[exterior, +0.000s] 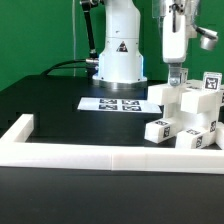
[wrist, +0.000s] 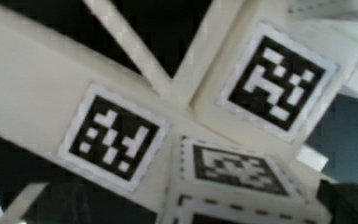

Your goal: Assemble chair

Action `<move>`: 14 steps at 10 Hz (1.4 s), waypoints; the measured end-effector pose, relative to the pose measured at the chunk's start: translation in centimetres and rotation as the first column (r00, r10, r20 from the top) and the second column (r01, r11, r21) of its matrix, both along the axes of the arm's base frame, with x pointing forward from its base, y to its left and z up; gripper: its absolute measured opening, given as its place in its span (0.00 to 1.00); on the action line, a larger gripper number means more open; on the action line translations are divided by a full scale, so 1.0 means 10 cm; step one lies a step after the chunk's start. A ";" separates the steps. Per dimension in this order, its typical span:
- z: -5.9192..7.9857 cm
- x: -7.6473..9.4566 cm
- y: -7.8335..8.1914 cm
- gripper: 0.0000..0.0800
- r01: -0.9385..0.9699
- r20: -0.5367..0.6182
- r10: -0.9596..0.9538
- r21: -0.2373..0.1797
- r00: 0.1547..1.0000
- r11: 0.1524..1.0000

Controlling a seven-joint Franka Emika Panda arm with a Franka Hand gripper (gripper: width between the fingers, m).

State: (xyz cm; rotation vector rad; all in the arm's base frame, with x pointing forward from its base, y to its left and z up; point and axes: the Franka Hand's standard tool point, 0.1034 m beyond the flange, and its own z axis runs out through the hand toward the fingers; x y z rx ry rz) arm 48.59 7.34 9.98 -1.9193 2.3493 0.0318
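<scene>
The chair [exterior: 190, 118] is a cluster of chunky white blocks with black-and-white tags at the exterior view's right, just behind the front rail. My gripper [exterior: 177, 80] hangs straight down over the cluster's upper left block, its tips at that block's top. The wrist view is filled by tagged white chair parts [wrist: 149, 120] seen very close, with three whole tags and part of a fourth showing. My gripper [wrist: 179, 205] is open: its fingers stand far apart at the picture's edges, a white tagged block lies between them, and nothing is clamped.
The marker board [exterior: 113, 103] lies flat on the black table in front of the robot's white base [exterior: 120, 60]. A long white border rail [exterior: 100, 158] runs along the front and turns back at the exterior view's left [exterior: 20, 128].
</scene>
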 end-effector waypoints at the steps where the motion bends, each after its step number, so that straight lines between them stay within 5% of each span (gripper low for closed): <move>1: 0.00 0.00 0.01 0.81 -0.091 0.008 0.091 -0.006 0.996 0.996; 5: 0.00 0.00 0.01 0.81 -0.409 0.028 0.410 -0.036 0.912 0.912; 8: 0.04 0.04 -0.02 0.81 -0.707 0.011 0.709 -0.071 0.705 0.704; 14: 0.05 0.06 -0.02 0.81 -0.939 -0.004 0.946 -0.116 0.325 0.322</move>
